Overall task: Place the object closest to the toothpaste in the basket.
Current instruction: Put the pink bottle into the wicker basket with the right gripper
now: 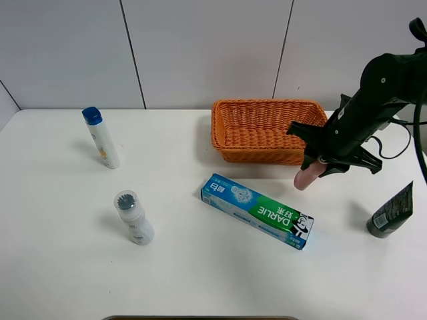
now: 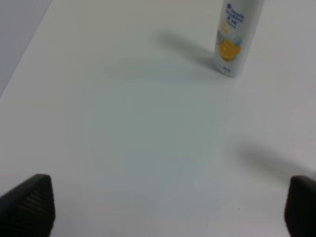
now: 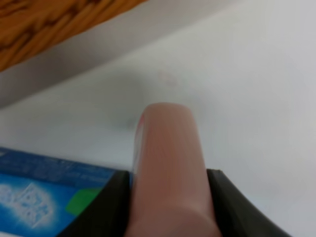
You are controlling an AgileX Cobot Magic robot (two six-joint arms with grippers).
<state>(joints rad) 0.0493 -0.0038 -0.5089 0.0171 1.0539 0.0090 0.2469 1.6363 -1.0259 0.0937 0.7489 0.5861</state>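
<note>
Exterior high view: basket point(image 1: 267, 130) beyond the toothpaste point(image 1: 257, 210), our right gripper point(image 1: 319, 162) gripping the pink tube point(image 1: 307, 177).
We clamp it just beside the toothpaste, likely to clear the basket's near wall. The blue-capped bottle point(image 1: 101, 138), white bottle point(image 1: 133, 217) and dark tube point(image 1: 391, 212) stand well apart from the toothpaste; our left gripper point(image 2: 168, 207) gapes wide, empty.

I can read only "DARLIE" on the toothpaste box point(image 1: 257, 211), lower centre of the overhead frame; its smaller print is illegible.
</note>
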